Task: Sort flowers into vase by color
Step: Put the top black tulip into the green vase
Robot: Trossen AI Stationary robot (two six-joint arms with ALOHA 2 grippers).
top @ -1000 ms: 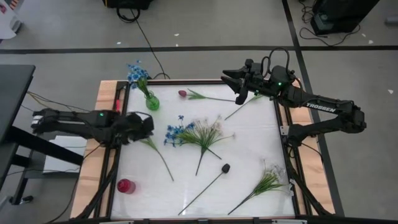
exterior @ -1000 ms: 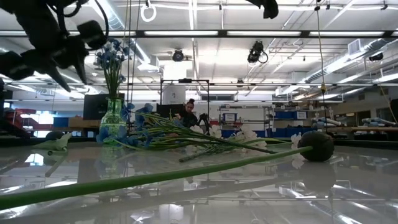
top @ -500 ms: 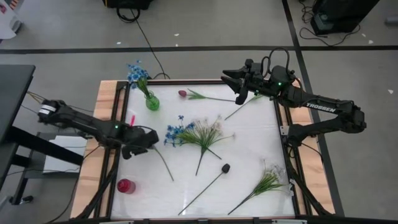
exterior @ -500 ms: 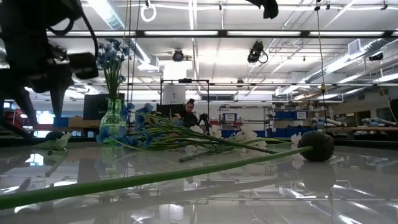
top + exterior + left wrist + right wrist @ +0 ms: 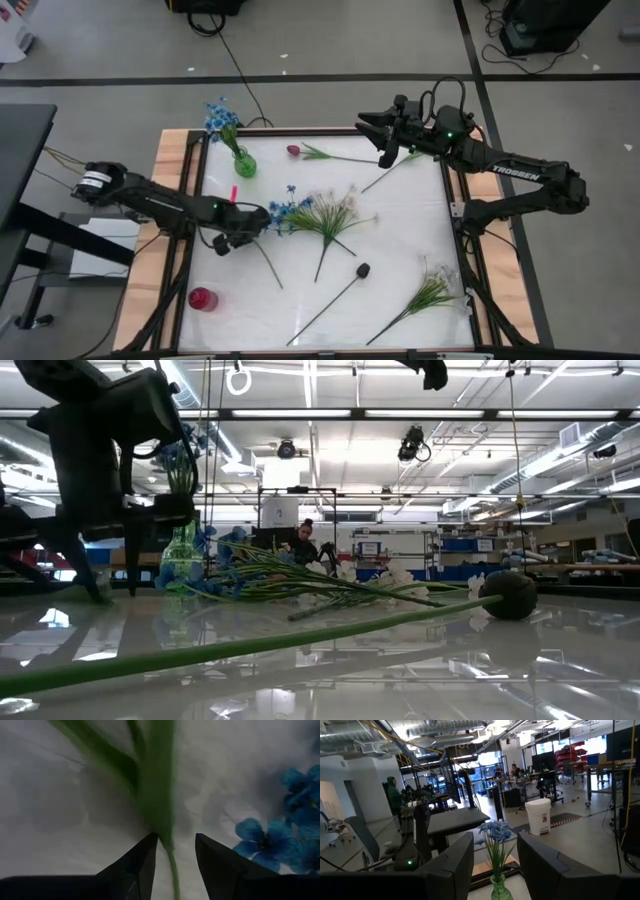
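My left gripper (image 5: 246, 228) is open and low over the table's left half, pointing down. Its fingertips (image 5: 175, 840) stand on either side of a green leafy stem (image 5: 162, 805) that lies flat (image 5: 266, 262). The flower end of that stem is hidden under the gripper. A loose blue cluster (image 5: 285, 210) lies just to its right. The green vase (image 5: 244, 164) holds blue flowers (image 5: 220, 115). My right gripper (image 5: 385, 142) is open and waits high over the far edge. The pink-red tulip bud (image 5: 293, 150) and the blackish bud (image 5: 362, 270) lie on the table. My left gripper comes down from above with one finger (image 5: 145, 855) on each side of the green stem, lying across it. The stem rests flat on the table. I cannot tell whether a finger touches it.
A red vase (image 5: 203, 298) stands near the near-left corner. A heap of green and white sprigs (image 5: 325, 215) lies mid-table, and another white sprig (image 5: 430, 290) lies near the right edge. A thin stem (image 5: 385, 176) lies below my right gripper. Wooden rails (image 5: 160, 230) border the white table.
My left gripper has moved toward the table's right and near edges and come down to the table, ending with its fingers on either side of the green stem. The flowers have stayed where they were.
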